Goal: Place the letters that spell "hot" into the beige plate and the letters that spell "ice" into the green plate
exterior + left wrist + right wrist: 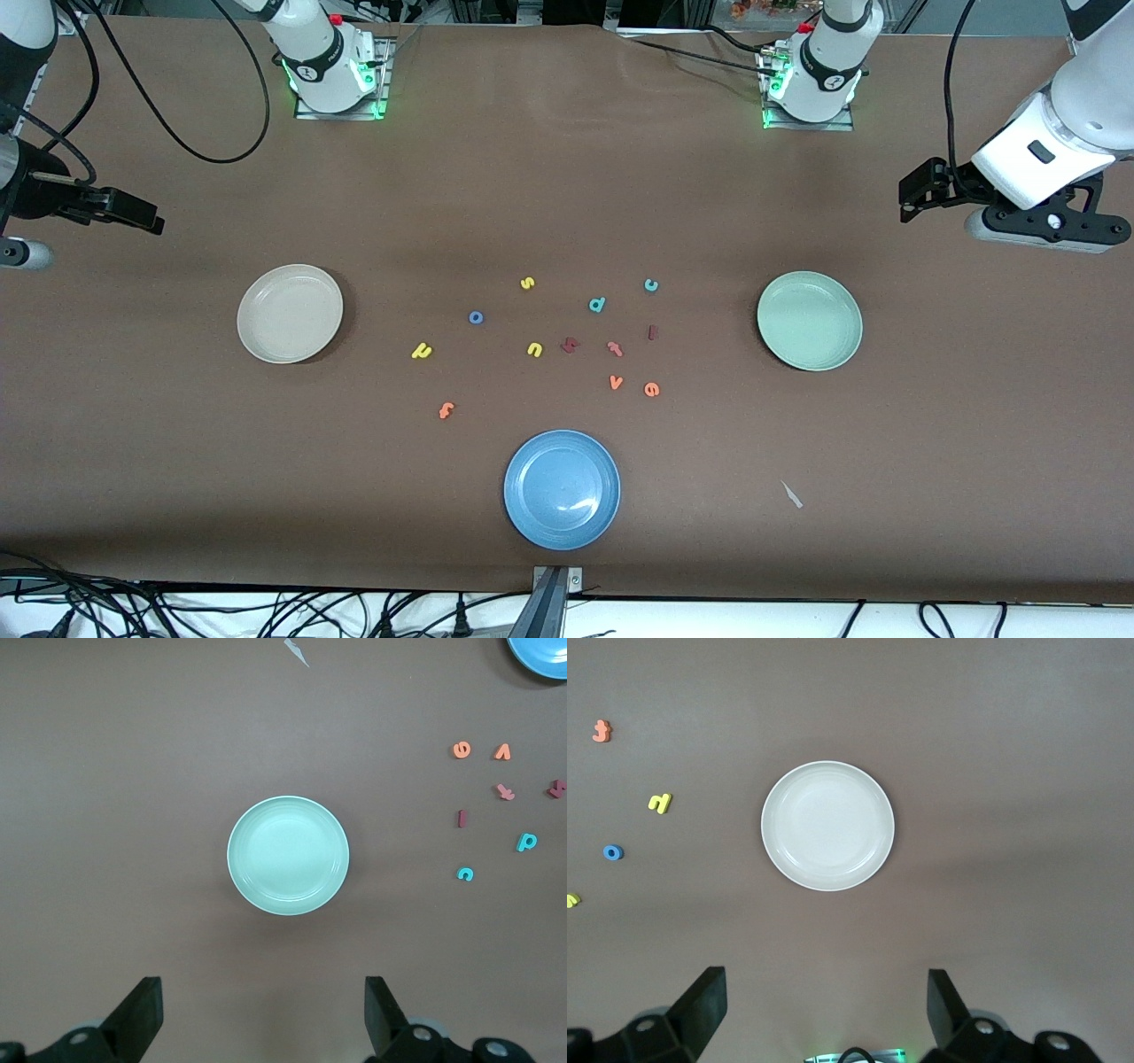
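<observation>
The letters that spell "hot" (pixel 476 317) lie loose mid-surface toward the beige plate (pixel 290 313), nearer the right gripper (pixel 824 1010); the letters that spell "ice" (pixel 652 332) lie toward the green plate (pixel 810 320), nearer the left gripper (pixel 263 1014). Both jaws gape wide, empty.

Letters (pixel 567 346) btwn two plates (pixel 290 313), third (pixel 562 489) nearer.
</observation>
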Available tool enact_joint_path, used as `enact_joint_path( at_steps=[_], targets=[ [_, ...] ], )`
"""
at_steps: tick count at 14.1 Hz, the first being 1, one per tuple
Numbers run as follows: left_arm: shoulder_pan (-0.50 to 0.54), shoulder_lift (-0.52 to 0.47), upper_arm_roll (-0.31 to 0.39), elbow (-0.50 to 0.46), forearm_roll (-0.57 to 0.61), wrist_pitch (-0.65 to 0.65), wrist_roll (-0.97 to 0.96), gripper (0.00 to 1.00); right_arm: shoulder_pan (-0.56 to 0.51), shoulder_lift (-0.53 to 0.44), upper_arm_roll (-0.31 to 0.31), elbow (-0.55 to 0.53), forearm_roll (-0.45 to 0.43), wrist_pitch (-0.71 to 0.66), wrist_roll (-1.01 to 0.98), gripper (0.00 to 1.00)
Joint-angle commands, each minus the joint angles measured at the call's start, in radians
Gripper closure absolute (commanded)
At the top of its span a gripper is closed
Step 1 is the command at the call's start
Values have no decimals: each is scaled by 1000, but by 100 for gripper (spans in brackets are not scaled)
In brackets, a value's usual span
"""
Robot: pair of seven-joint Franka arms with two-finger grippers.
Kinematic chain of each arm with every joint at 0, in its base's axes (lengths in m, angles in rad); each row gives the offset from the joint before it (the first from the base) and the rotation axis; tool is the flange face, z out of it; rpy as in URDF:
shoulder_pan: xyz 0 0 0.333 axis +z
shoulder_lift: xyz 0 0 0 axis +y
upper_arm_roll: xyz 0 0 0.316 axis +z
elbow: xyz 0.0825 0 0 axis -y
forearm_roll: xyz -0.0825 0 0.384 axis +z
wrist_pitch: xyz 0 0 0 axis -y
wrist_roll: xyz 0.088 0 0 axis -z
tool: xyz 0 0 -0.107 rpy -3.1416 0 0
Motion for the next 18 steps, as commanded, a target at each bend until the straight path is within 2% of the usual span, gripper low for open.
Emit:
enact_joint_path(
  at_steps=[1,7,10,13,15,18],
  targets=[
    [0,-2,2,19,-10,-20,1,0,-3,5,1,4,8,-1,11,0],
    [2,0,4,19,-16,-20,1,0,12,57,9,-15,31,-13,20,0],
    [7,18,4,19,-26,-6,-1,0,50,92,11,-22,111,31,177,0],
    [-10,101,4,48,-54,-3,-1,0,119,146,11,-34,125,91,302,0],
    [-57,202,2,71,-50,-5,-1,0,173,167,11,-72,125,190,403,0],
    [-104,265,2,82,-53,30,-1,0,251,285,11,-98,125,357,587,0]
  ],
)
